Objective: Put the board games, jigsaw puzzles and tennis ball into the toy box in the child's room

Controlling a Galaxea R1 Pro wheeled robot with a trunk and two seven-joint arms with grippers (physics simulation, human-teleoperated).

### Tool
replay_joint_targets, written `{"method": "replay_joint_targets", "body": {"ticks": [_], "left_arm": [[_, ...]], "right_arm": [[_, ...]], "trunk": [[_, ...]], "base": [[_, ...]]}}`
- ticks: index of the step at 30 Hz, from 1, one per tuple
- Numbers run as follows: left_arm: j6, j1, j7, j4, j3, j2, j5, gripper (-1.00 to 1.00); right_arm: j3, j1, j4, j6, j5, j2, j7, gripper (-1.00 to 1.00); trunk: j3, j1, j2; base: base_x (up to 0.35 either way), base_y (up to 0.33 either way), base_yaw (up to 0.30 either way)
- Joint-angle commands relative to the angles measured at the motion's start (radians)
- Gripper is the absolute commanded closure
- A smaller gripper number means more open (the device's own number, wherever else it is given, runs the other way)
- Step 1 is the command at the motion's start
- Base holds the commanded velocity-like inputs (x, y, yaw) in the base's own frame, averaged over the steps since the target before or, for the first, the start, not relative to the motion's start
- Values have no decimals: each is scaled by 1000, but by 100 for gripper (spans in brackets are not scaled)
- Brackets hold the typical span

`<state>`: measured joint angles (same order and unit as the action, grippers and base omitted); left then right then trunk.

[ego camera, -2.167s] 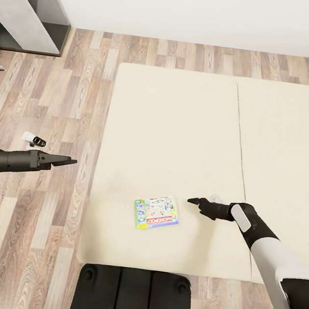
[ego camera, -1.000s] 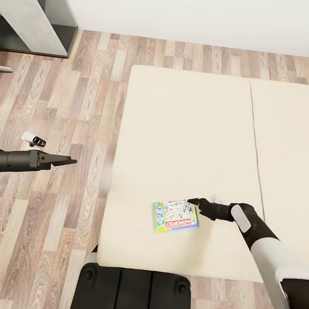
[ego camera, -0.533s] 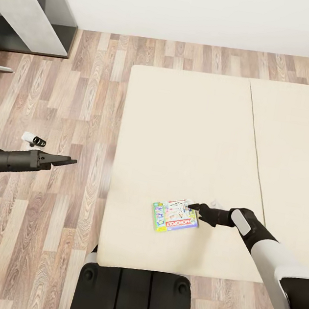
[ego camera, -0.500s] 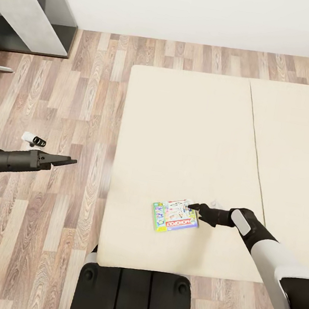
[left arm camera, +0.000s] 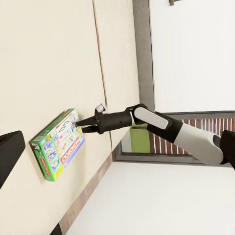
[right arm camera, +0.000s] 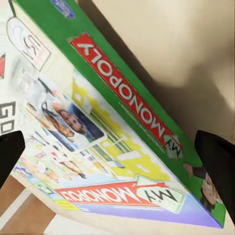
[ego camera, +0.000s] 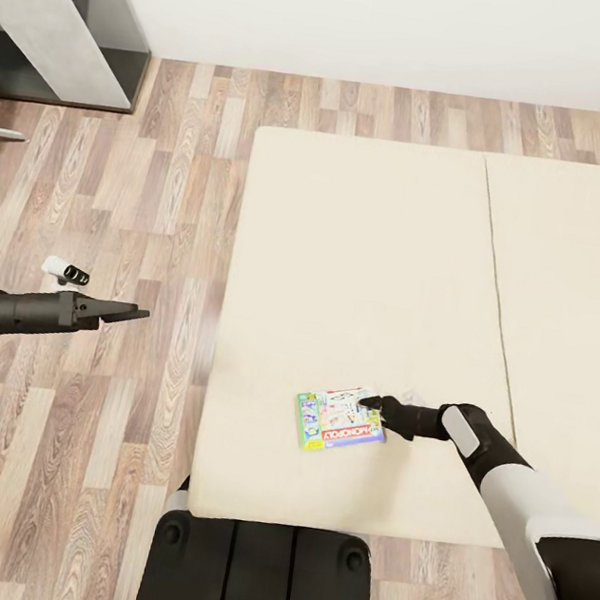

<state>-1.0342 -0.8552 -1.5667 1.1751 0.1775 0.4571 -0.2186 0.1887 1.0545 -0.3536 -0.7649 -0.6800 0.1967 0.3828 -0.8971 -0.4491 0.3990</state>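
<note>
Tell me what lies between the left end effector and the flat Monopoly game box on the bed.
Head view: bare wood-plank floor, then bare beige mattress, separate the left end effector from the Monopoly game box.

A board game (right arm camera: 105,147) printed MY MONOPOLY lies flat on the beige bed (right arm camera: 196,54), its green side wall facing the mattress beyond it. Two dark fingertips (right arm camera: 218,166) of the right gripper (right arm camera: 115,159) stand spread, both at the right-hand end of the box.
</note>
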Motion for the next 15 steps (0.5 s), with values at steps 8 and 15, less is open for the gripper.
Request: {"method": "replay_joint_targets", "body": {"ticks": [8,15], "left_arm": [[-10,-1,-4,0,0,0,2,-100],[-10,-1,-4,0,0,0,1,-100]], "right_arm": [[6,0,1,-1,-5,-22,5,-100],[6,-1,1,-1,-4,-23,5,-100]], "trunk": [[-1,-1,1],[-1,-1,1]], "base": [[0,70,0],[0,6,0]]}}
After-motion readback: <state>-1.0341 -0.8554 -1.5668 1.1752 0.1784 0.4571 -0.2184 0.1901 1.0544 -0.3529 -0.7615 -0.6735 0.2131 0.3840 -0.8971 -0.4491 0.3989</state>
